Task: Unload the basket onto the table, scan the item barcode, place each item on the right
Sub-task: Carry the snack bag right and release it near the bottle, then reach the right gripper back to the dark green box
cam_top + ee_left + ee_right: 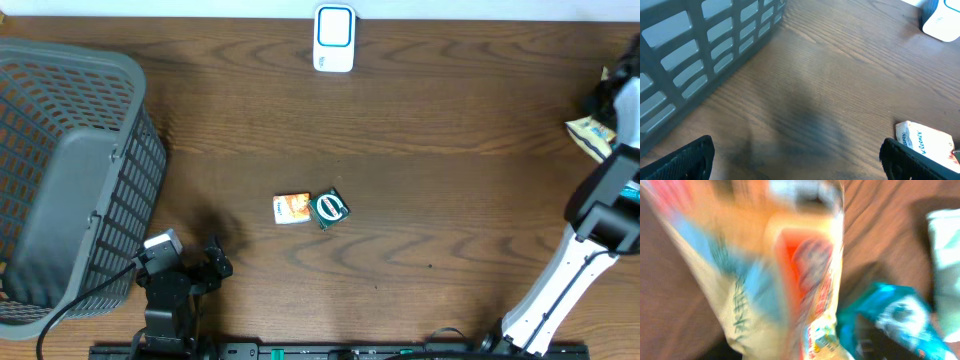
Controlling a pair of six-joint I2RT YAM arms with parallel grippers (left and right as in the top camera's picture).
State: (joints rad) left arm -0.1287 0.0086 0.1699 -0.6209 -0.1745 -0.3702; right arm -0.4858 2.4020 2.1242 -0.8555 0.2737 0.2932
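Jaws of the left gripper (800, 165) stand wide and empty, parked low over the tabletop (830, 75) beside the basket (700, 55), likely idle to leave the work to the other arm. At the far right edge the right gripper (608, 104) is over the snack packet (587, 134); its wrist view is smeared, so I cannot tell whether its jaws grip it. Packet cream with orange and blue print, crinkly; no barcode legible. What is probably the scanner (333, 38), white and blue, sits well apart at the back edge.

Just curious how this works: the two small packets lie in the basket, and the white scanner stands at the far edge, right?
No: overhead, the packets lie on the table, outside the basket. The scanner does stand at the far edge.
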